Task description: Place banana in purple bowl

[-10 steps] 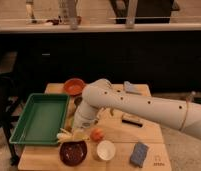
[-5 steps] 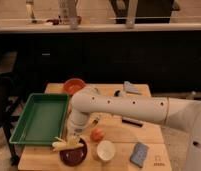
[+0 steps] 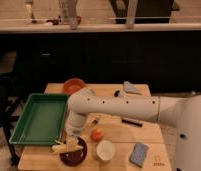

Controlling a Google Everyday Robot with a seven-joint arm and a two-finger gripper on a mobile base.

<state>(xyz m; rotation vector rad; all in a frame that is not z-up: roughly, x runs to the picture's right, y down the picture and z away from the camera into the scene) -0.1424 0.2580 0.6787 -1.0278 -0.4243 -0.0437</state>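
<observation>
- The arm (image 3: 119, 106) reaches in from the right across the wooden table (image 3: 119, 134) and bends down at its left end.
- The gripper (image 3: 70, 140) hangs over the near left part of the table, just above the purple bowl (image 3: 74, 153).
- The banana (image 3: 65, 146) lies across the bowl's rim on the left, right under the gripper; the gripper still grips it.
- A green tray (image 3: 39, 119) sits just left of the arm, its near corner beside the bowl.
- An orange bowl (image 3: 74, 85) stands at the far side of the table.
- A small orange fruit (image 3: 97, 135) lies just right of the purple bowl, and a white cup (image 3: 105, 150) stands near it.
- A blue sponge (image 3: 139, 153) rests near the front right edge.
</observation>
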